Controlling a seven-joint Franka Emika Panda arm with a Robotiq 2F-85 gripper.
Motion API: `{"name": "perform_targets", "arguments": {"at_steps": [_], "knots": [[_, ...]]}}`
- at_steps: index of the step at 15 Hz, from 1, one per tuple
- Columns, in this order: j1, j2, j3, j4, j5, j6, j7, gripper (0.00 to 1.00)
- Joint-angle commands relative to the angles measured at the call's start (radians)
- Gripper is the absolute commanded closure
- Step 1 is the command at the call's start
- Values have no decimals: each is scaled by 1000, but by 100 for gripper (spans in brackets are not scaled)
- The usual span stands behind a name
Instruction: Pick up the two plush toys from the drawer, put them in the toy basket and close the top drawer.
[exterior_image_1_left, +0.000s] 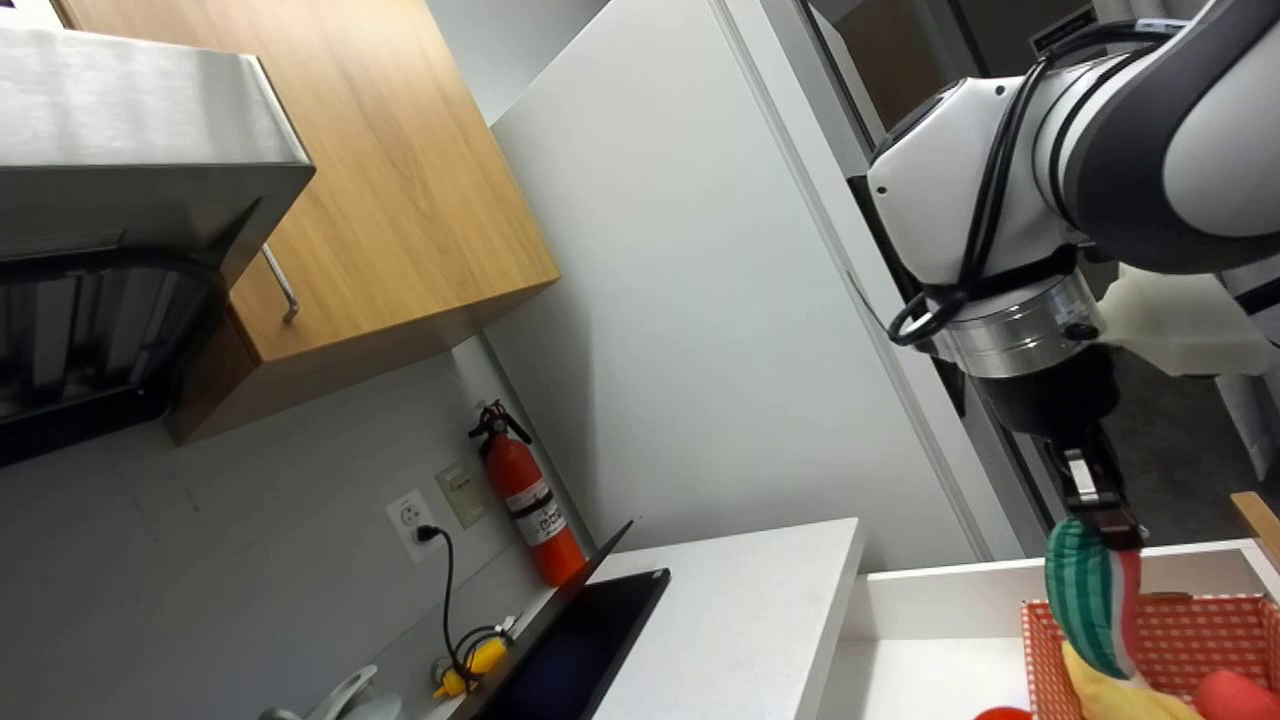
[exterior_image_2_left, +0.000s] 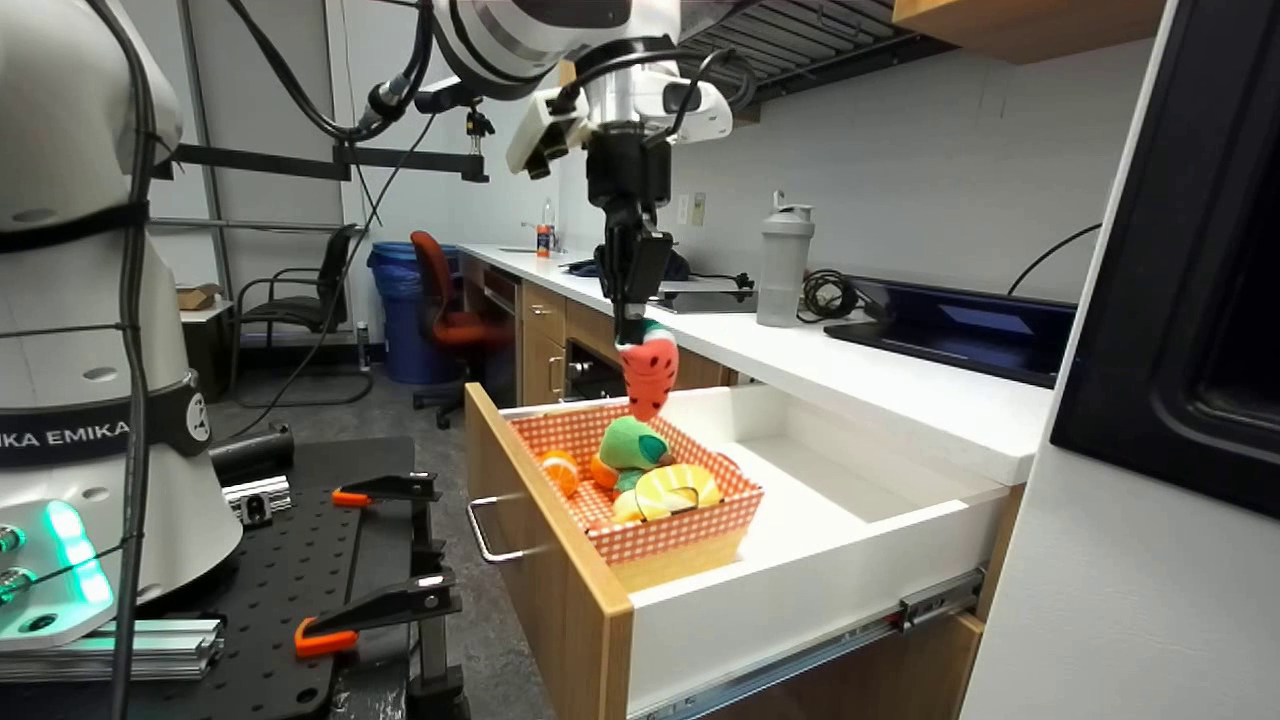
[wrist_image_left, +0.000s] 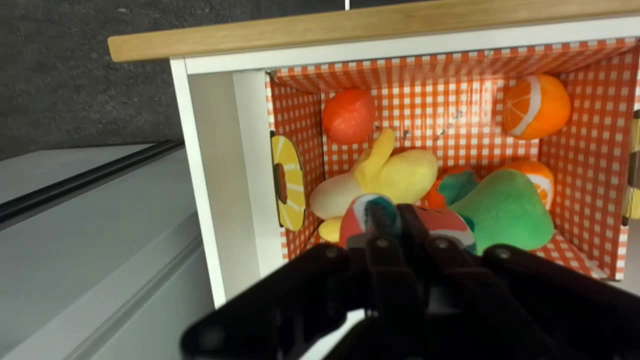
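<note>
Watermelon plush (exterior_image_2_left: 650, 375): upper end gripped by the hand (exterior_image_2_left: 632, 332), rest of it hung below the fingertips, long axis near upright. Striped green rind and red seeded face seen across the exterior views.
Grip: jaws nearly together, only squeezed plush between them; plush bulged past the fingers on both sides in the wrist view.
Plush vs toy basket (exterior_image_2_left: 680, 532): held above it, lower tip overlapped with the toys inside in both exterior views; whether they are touched cannot be told.
Arm (exterior_image_1_left: 1130, 180): extended over the top drawer (exterior_image_2_left: 800, 600); wrist pointed straight down in an exterior view, hand as its lowest part.
Cable (exterior_image_1_left: 993, 190): strapped along the wrist, looped just above the hand.
Basket contents: yellow plush (wrist_image_left: 402, 174) and green plush (wrist_image_left: 510, 212) lower than the gripped toy, red toy (wrist_image_left: 349, 116) near one end, orange plush (wrist_image_left: 542, 107) in a corner, second orange plush (wrist_image_left: 537, 172) partly covered by the green one.
Red thing (exterior_image_1_left: 1003, 714): cropped by the frame edge in an exterior view, just beside the basket; cannot be identified.
Top drawer: pulled out from under the white surface (exterior_image_2_left: 890, 380); basket seated at its wooden front end, white drawer floor seen behind it.
Grey bottle (exterior_image_2_left: 785, 265): stood upright on the surface.
</note>
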Motion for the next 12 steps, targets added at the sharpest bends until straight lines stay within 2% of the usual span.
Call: {"name": "perform_targets", "arguments": {"at_steps": [1,2,4,12], "knots": [[22,-22,44,-34,36,-23,-26,98],[29,-15,57,-34,37,-19,-23,98],[38,6,81,-23,34,-18,-18,65],[25,60,99,15,8,-14,-8,5]]}}
